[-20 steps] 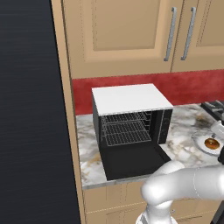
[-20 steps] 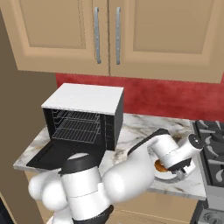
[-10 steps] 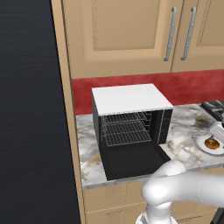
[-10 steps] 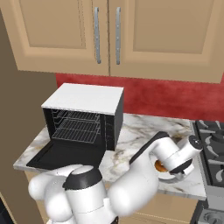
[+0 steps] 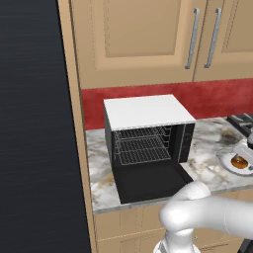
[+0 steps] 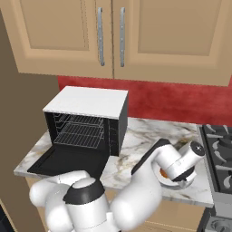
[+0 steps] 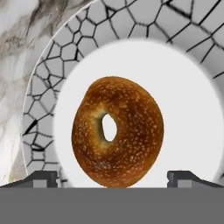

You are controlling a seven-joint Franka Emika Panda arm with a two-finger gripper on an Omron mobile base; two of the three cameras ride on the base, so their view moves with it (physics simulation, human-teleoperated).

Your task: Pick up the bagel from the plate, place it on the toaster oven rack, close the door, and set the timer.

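Note:
The bagel [image 7: 117, 131], a golden-brown ring, lies on the plate [image 7: 192, 127], which has a white middle and a crackle-patterned rim. My gripper [image 7: 114, 178] hangs close above it, open, with one fingertip [image 7: 43, 178] on each side of the bagel and neither touching it. From the right base view, the gripper [image 6: 180, 177] stands over the plate [image 6: 168, 182] at the counter's right end. The black toaster oven [image 6: 86, 115] stands to the left, its door [image 6: 65, 161] folded down flat and its wire rack [image 6: 80, 136] bare. The left base view has the bagel [image 5: 239, 163] at the right edge.
A stove with dark burners [image 6: 222, 154] borders the counter just right of the plate. Wooden cabinets [image 6: 113, 31] hang above a red backsplash. A tall dark panel [image 5: 34, 128] closes off the counter's left end. Bare marble counter [image 6: 140, 140] lies between the oven and the plate.
The hand has sunk slightly toward the plate, and the arm's elbow has dropped lower in the right base view. The jaws stay open. Bagel, plate and oven have not moved.

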